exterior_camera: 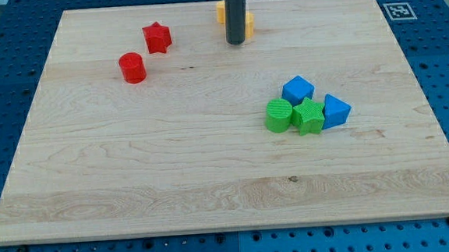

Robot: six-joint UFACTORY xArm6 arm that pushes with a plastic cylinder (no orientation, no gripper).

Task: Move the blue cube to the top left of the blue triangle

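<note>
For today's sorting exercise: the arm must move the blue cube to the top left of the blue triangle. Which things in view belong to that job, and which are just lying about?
Belongs to the job:
blue cube
blue triangle
my tip, at the view's top, far from both

Just lying about:
green cylinder
green star
red star
red cylinder
yellow block, partly hidden behind the rod

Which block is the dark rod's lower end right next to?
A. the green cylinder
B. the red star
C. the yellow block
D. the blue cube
C: my tip sits at the view's top against the yellow block, which it partly hides, while the blue cube lies far off toward the view's lower right.
</note>
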